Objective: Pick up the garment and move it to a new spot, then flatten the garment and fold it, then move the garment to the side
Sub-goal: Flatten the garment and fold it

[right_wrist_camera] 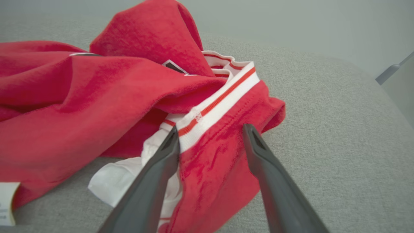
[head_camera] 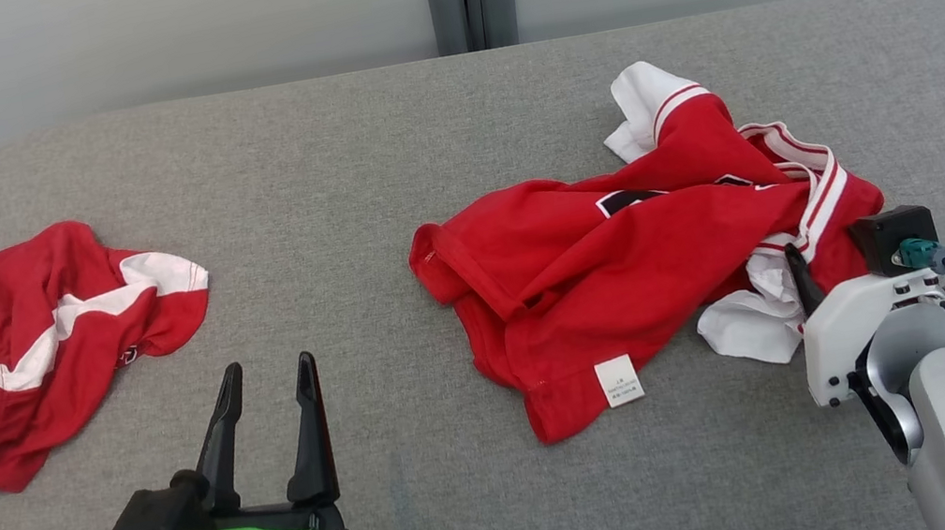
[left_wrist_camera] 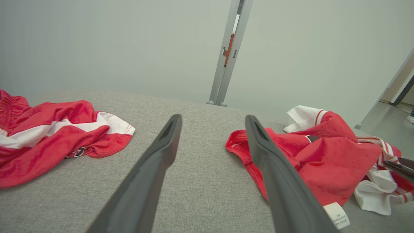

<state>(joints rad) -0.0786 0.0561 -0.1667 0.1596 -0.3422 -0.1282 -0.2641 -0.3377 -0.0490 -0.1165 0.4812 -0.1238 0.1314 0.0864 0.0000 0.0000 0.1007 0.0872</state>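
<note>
At the wrist, right fingers (right_wrist_camera: 152, 181) straddle the garment (right_wrist_camera: 81, 97), unclenched; left fingers (head_camera: 310, 433) released.

On my head view, the garment (head_camera: 625, 269) lies on the counter (head_camera: 324, 165) at three o'clock, my right fingers (right_wrist_camera: 152, 181) straddling its four-o'clock edge, a second garment (head_camera: 22, 355) at nine, my left fingers (head_camera: 223, 428) at seven between them.

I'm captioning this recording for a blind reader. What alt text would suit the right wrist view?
The right gripper, jaws open, reaches over a crumpled red shirt, with a red fold between the jaws just below the shirt's white, red-striped trim. The shirt lies on a grey fabric-covered table.
</note>
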